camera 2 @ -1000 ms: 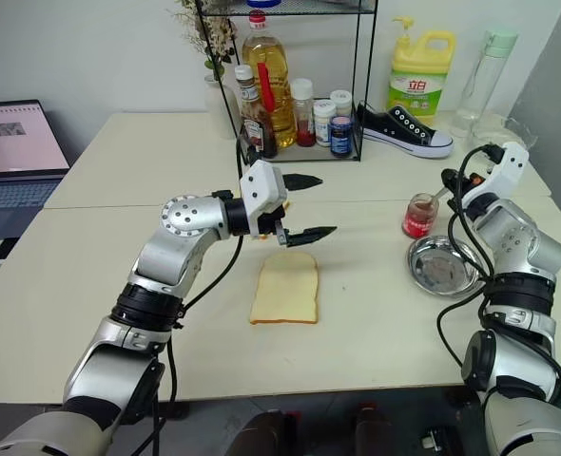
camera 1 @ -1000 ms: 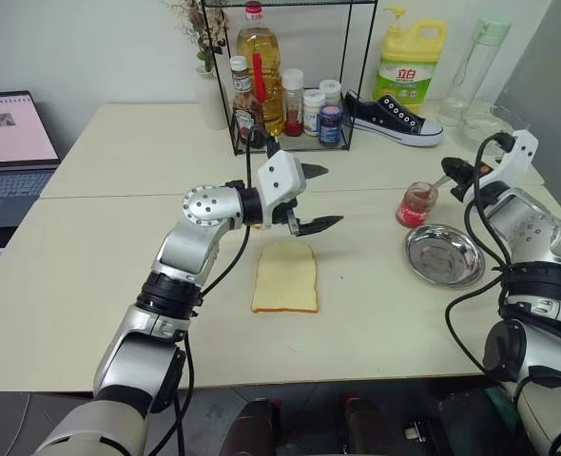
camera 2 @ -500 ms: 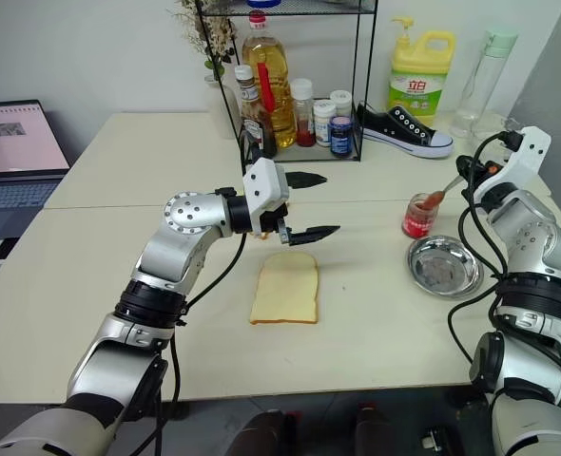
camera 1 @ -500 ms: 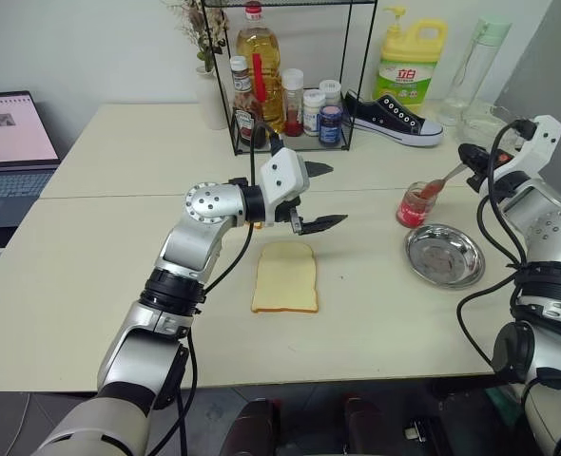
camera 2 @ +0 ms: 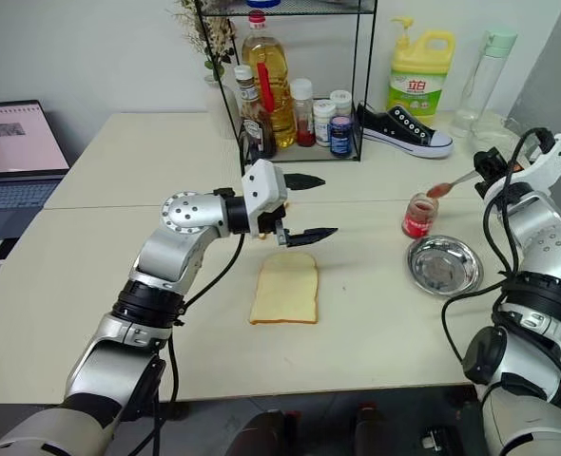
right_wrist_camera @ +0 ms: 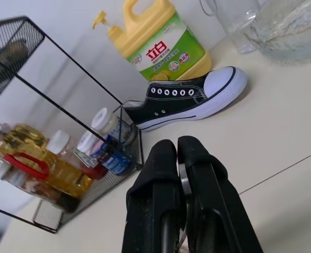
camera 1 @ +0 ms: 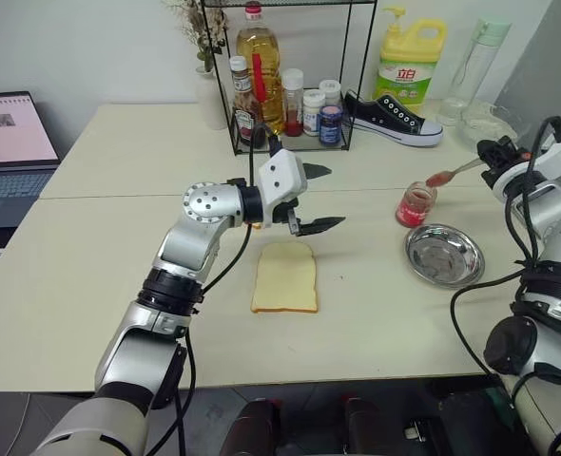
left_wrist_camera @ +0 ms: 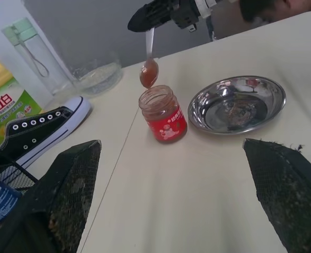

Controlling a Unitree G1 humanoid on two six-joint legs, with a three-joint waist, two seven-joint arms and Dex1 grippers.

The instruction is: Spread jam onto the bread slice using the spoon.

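Observation:
The bread slice [camera 1: 285,277] lies flat on the table, pale yellow with a thin tan crust. Just above its far edge my left gripper [camera 1: 324,198] hovers open and empty, pointing right. The jam [camera 1: 416,204] is red paste in a short open glass jar [left_wrist_camera: 163,114] to the right. My right gripper [camera 1: 495,154] is shut on the handle of the spoon [camera 1: 454,173]. The spoon's bowl [left_wrist_camera: 149,69] carries a blob of jam just above the jar's mouth. In the right wrist view the fingers [right_wrist_camera: 163,158] are pressed together on the metal handle.
A round steel dish [camera 1: 444,255] sits in front of the jar. At the back stand a wire rack of bottles [camera 1: 290,90], a black sneaker [camera 1: 392,118], a yellow detergent bottle [camera 1: 410,62] and a glass jug [left_wrist_camera: 95,76]. A laptop [camera 1: 9,142] is far left.
My right gripper has lifted the spoon out of the jar, moving right and up while rolling; the bowl now hangs loaded above the jar. The left arm has kept still.

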